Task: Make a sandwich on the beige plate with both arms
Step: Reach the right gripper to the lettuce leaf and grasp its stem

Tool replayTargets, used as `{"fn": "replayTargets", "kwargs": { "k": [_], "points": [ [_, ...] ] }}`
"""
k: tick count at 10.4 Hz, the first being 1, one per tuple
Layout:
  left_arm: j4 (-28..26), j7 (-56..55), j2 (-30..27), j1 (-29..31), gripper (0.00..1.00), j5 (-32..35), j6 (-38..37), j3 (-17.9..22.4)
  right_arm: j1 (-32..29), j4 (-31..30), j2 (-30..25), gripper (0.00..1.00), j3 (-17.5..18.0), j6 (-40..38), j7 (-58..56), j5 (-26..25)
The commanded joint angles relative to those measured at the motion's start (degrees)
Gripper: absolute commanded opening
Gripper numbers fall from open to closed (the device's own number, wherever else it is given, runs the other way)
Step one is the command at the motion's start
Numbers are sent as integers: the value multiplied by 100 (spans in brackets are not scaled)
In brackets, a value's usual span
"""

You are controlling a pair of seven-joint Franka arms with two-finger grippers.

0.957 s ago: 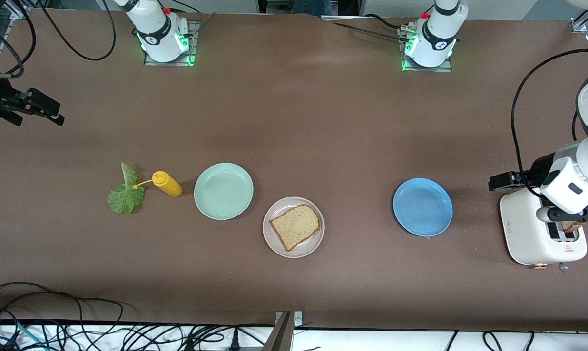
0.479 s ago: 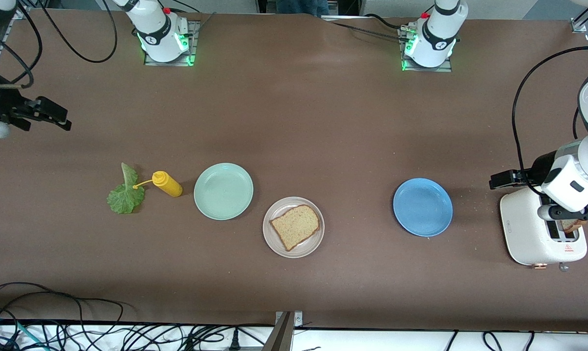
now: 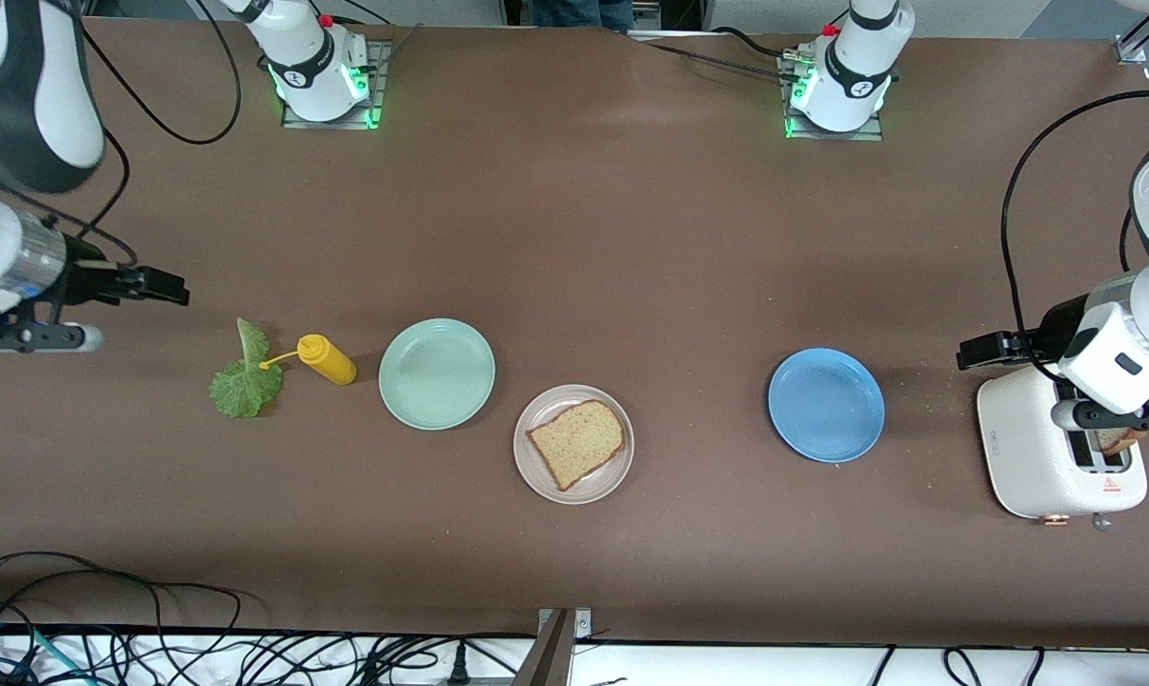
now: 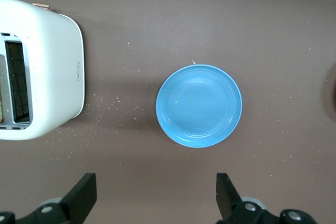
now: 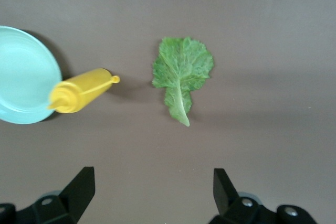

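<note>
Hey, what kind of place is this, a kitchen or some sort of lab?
Likely a robotics lab: two bolted-down arms, loose cables along the table edge, and a staged toaster.

front: high, across table, faces bases, whole table incl. beige plate [image 3: 574,444] | left wrist: straight down on blue plate [image 4: 199,105] + toaster [image 4: 37,72], shares both with front | right wrist: straight down on lettuce leaf [image 5: 181,73] + yellow bottle [image 5: 81,90], shares both with front

This was a robotics lab. Two arm bases [image 3: 319,71] were bolted to a brown worktop [image 3: 574,238]. Loose cables [image 3: 155,648] trailed along its edge.
</note>
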Motion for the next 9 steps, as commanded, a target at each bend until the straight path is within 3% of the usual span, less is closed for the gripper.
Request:
{"fn": "replayTargets", "kwargs": {
  "k": [1, 3, 5, 9],
  "points": [
    [-185, 119, -172, 45, 100, 166, 58, -57, -77, -1004, 33, 100, -171, 1216, -613, -70],
    [-176, 119, -172, 45, 100, 166, 58, -57, -86, -1884, 68, 100, -286, 2561, -748, -26],
    [-176, 119, -155, 36, 100, 166, 58, -57, -112, -2178, 601, 100, -287, 3461, -748, 26],
    [-176, 119, -146, 27, 100, 166, 58, -57, -165, -2161, 1201, 100, -269, 3692, -749, 185]
  ]
}}
